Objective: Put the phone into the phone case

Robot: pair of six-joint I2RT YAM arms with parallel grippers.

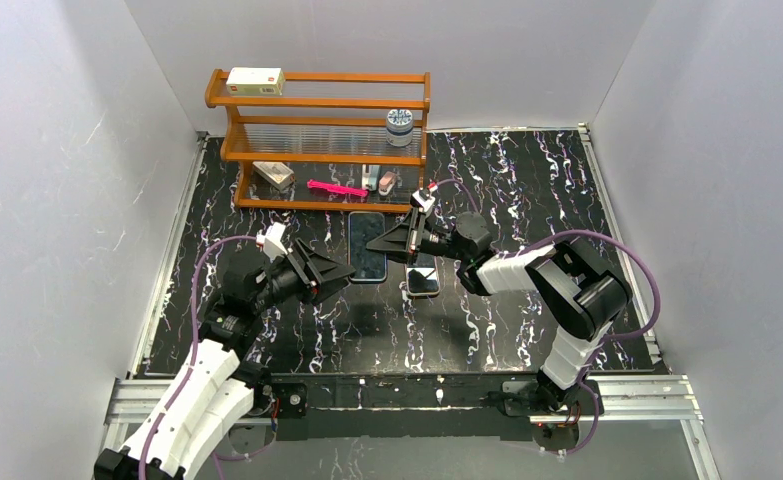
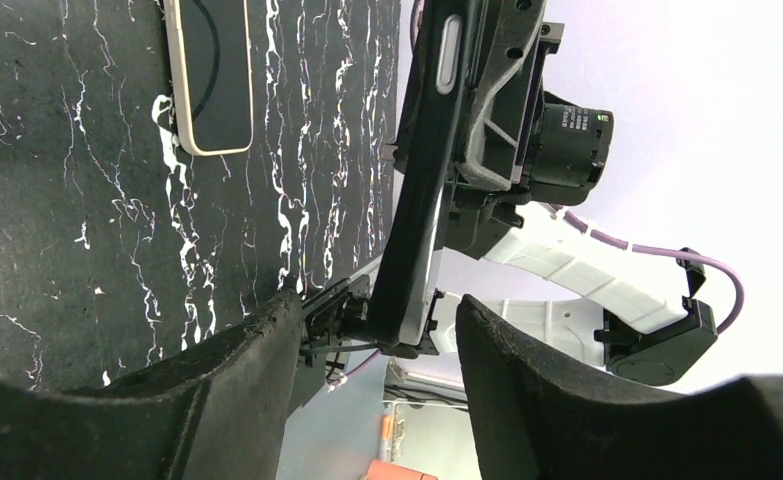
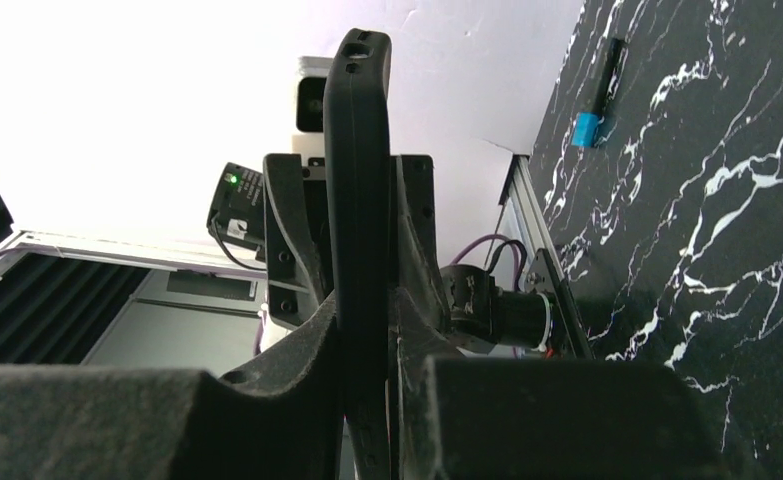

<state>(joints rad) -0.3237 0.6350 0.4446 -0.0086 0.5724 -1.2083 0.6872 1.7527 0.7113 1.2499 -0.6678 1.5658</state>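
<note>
The phone case (image 3: 357, 150), a thin black shell, stands edge-on between my right gripper's (image 3: 367, 330) fingers, which are shut on it. In the top view the phone (image 1: 367, 255) faces up with its dark glossy screen, held well above the table between the two arms. The left wrist view has the case (image 2: 422, 170) edge-on, with the phone's silvery edge (image 2: 433, 250) running along one side of it. My left gripper (image 2: 377, 305) is open, its fingers on either side of the case's near end with a gap on both sides. My right gripper (image 1: 375, 240) holds the long right edge.
A gold-rimmed phone (image 1: 423, 281) lies flat on the black marbled table (image 1: 527, 200) just right of the held one, also seen in the left wrist view (image 2: 212, 80). A wooden shelf rack (image 1: 317, 105) with a box, a jar and small items stands at the back.
</note>
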